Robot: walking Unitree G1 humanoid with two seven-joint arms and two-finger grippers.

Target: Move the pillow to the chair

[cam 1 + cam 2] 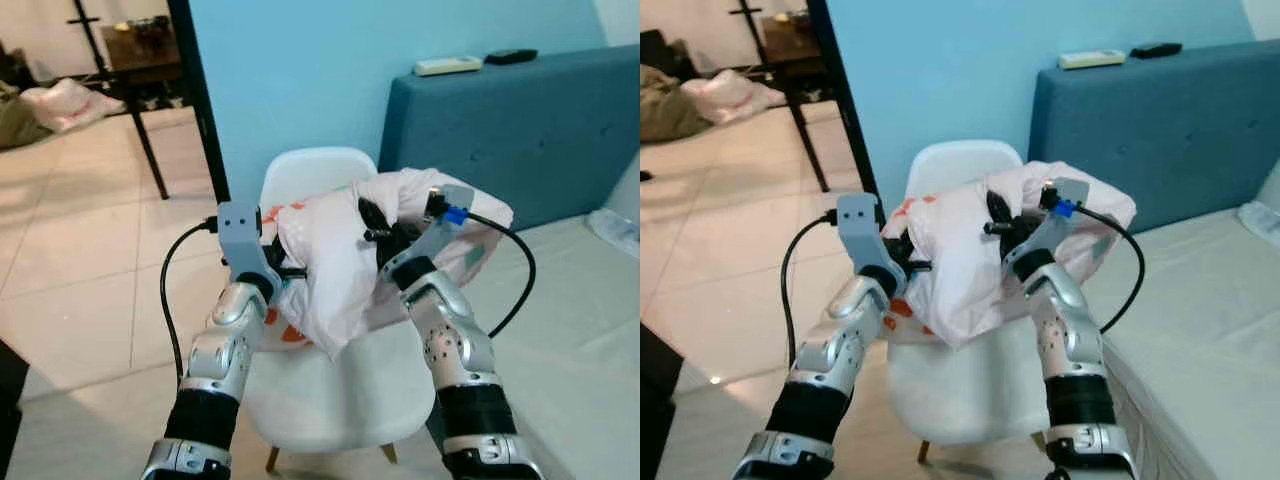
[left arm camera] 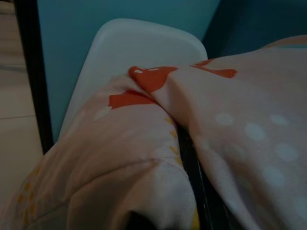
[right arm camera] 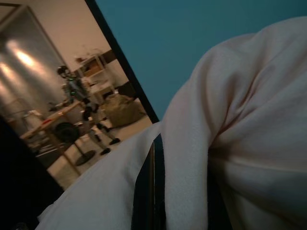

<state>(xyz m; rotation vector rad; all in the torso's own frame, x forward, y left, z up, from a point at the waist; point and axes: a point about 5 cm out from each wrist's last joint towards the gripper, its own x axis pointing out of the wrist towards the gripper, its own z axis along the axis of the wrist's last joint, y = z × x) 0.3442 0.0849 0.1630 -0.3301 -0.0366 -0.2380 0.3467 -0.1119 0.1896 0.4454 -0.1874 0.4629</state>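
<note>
A pale pink pillow (image 1: 340,265) with orange and white spots hangs between both arms, above the seat of a white plastic chair (image 1: 320,385). My left gripper (image 1: 288,272) is shut on the pillow's left edge, its fingers buried in the fabric (image 2: 192,158). At the pillow's upper right my right gripper (image 1: 385,235) is shut on it; one black finger (image 3: 154,187) presses into a fold. The pillow's lower corner droops toward the seat, and its orange-printed part covers much of the chair back (image 1: 310,170).
A blue upholstered headboard (image 1: 510,130) stands right of the chair, with a remote (image 1: 448,66) on top. The bed's pale mattress (image 1: 580,330) is at the right. A light blue wall and a black door frame (image 1: 205,110) stand behind. Tiled floor (image 1: 70,260) extends to the left.
</note>
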